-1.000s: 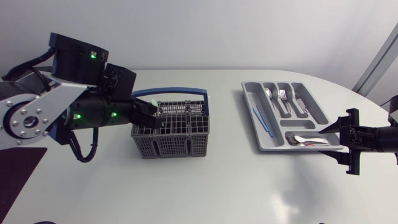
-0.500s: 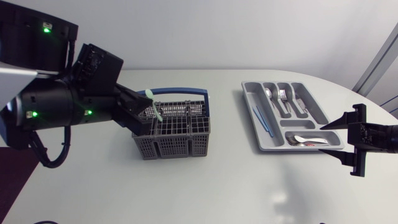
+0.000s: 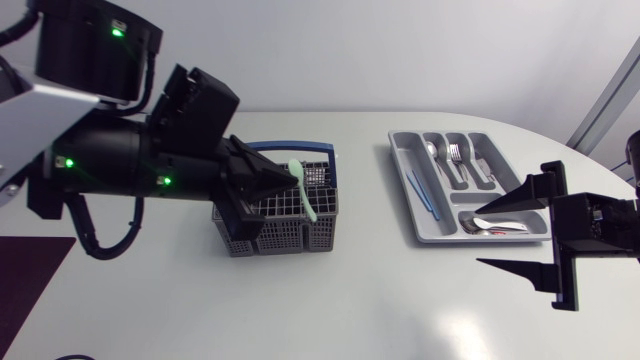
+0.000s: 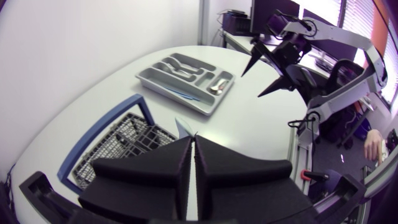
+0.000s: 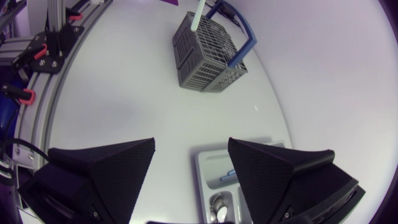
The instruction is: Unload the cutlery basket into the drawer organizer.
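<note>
Where its two black fingers press almost together, the left gripper (image 3: 284, 181) pinches a pale green plastic utensil (image 3: 303, 193). The utensil hangs slanted over the right part of the grey mesh cutlery basket with a blue handle (image 3: 290, 232); whether its lower end is clear of the mesh cannot be told. To the basket's right on the white table (image 3: 330, 300) lies the grey plastic drawer organizer (image 3: 503, 167), holding metal cutlery (image 3: 487, 225). Farther from the basket than the organizer, the right gripper (image 3: 495, 236) has its fingers spread wide, with nothing between them.
</note>
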